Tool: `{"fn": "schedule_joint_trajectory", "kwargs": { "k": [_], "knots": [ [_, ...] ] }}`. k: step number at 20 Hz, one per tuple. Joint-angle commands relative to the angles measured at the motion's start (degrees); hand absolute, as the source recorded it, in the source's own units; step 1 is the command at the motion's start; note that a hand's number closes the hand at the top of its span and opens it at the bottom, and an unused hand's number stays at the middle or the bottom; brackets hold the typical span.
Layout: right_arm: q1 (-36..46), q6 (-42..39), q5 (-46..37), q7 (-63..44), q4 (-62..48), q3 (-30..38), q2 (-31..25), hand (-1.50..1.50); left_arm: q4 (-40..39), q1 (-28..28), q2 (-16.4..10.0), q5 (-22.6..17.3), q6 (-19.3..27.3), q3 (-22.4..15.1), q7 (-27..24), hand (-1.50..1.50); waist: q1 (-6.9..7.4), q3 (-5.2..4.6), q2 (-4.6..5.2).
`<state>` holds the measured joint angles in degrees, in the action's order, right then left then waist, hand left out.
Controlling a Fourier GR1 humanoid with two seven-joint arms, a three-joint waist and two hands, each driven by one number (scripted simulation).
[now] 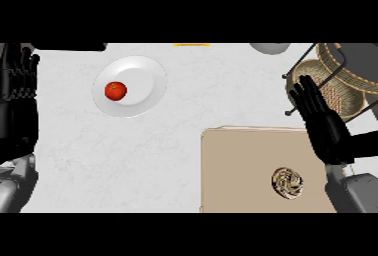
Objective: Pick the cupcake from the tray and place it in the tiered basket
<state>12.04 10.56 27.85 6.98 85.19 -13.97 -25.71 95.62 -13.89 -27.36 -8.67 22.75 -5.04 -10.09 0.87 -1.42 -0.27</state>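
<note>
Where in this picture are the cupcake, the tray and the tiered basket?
cupcake (pixel 288 182): head view, on its swirled top.
tray (pixel 236 170): head view, on its bare surface left of the cupcake.
tiered basket (pixel 347 97): head view, on the woven inside of one bowl.

The cupcake (pixel 288 182) sits on the tray (pixel 236 170) at the counter's near right corner. The basket (pixel 316 70) is at the far right corner, the open right hand (pixel 323 122) beside it.

No readable text or labels anywhere (none at all).
</note>
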Motion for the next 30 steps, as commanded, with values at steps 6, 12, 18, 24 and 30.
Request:
{"fn": "schedule_joint_trajectory", "kwargs": {
  "k": [6,12,18,24,30],
  "knots": [
    [-12.0,18.7,-1.6,3.7,4.7,9.5,4.2,1.5,-11.5,8.4,-4.2,2.5,-2.8,-1.5,9.0,0.0,-4.89,1.37,0.12],
    [-27.7,40.1,-7.9,1.4,-0.9,14.2,6.9,-1.5,-11.3,10.4,-2.5,2.0,-2.9,-3.1,10.7,0.0,-6.62,1.16,-0.09],
    [-44.7,46.4,-16.5,-9.8,21.3,4.2,-1.5,-1.5,-11.1,8.0,-2.2,2.9,-4.2,-4.2,12.0,0.0,-3.1,1.0,0.23],
    [-52.0,38.6,-20.5,-25.3,28.7,-1.9,-19.3,-1.5,-11.3,6.1,-1.7,3.5,-5.3,-5.7,12.7,0.0,-0.97,0.66,1.21],
    [-49.0,37.7,-22.6,-49.6,39.6,1.3,-34.5,-1.5,-11.6,6.4,-0.2,5.2,-4.9,-7.2,11.5,0.0,1.16,0.85,1.2]
  ]
}}
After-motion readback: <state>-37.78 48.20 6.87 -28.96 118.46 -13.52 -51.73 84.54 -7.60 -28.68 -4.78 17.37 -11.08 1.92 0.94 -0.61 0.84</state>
